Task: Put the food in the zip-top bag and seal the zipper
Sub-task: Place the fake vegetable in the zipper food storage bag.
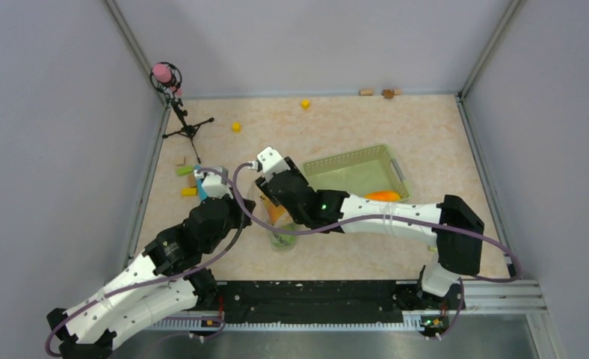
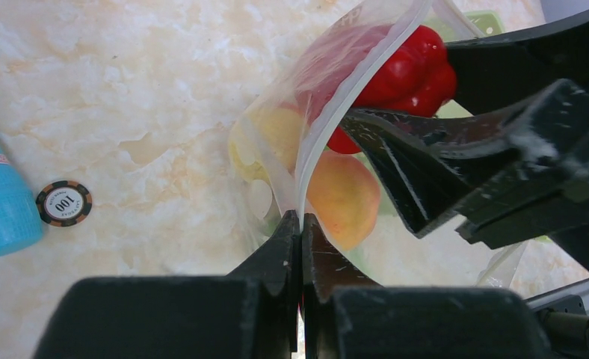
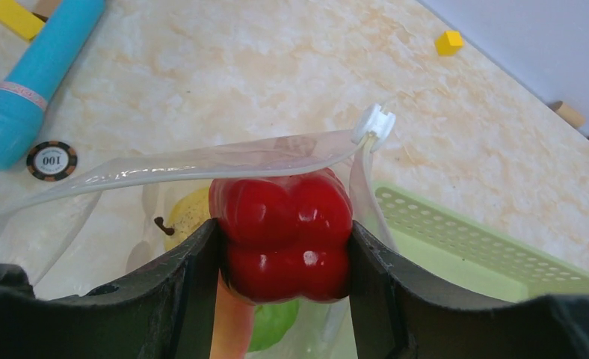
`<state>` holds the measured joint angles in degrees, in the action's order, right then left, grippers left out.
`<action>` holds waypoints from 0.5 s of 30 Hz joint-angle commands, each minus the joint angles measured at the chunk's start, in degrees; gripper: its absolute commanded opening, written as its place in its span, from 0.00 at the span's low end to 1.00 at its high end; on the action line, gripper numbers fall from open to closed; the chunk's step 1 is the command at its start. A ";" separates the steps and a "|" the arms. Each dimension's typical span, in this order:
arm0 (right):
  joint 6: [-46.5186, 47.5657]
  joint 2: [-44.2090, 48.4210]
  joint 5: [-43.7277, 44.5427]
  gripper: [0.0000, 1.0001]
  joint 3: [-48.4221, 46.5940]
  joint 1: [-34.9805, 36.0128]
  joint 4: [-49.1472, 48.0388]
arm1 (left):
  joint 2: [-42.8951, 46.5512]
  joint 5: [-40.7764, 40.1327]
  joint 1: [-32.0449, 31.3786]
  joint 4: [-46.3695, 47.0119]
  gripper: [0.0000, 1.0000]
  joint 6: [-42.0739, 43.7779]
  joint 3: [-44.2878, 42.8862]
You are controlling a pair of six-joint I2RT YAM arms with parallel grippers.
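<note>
The zip-top bag hangs with its mouth open between the two arms, seen in the top view as a clear bag. My left gripper is shut on the whitish zipper at the bag's mouth edge. My right gripper is shut on a red pepper, held in the bag's mouth just below the zipper strip. Inside lie other food: a yellow pear, a peach-orange piece and a green piece. A white slider sits at the strip's end.
The pale green basket stands just right of the bag, with an orange piece in its near corner. A blue tube, a poker chip and coloured blocks lie left. Yellow cubes and a tripod stand further back.
</note>
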<state>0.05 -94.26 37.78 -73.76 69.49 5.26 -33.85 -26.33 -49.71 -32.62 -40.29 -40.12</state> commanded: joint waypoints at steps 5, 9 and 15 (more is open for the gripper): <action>-1.61 -0.78 3.79 0.79 -4.65 1.07 0.88 | 0.78 1.23 -0.21 3.35 0.00 1.03 0.04; -2.42 0.94 1.58 0.87 -4.33 1.12 2.23 | 0.95 0.85 -0.21 3.11 0.00 0.77 0.03; -3.75 7.25 -5.70 0.94 -1.79 1.13 2.26 | 1.22 -0.32 -0.21 2.59 0.00 0.61 -0.08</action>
<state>-2.13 -94.06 36.36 -75.42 69.73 8.78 -33.47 -25.74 -49.71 -32.14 -40.29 -40.10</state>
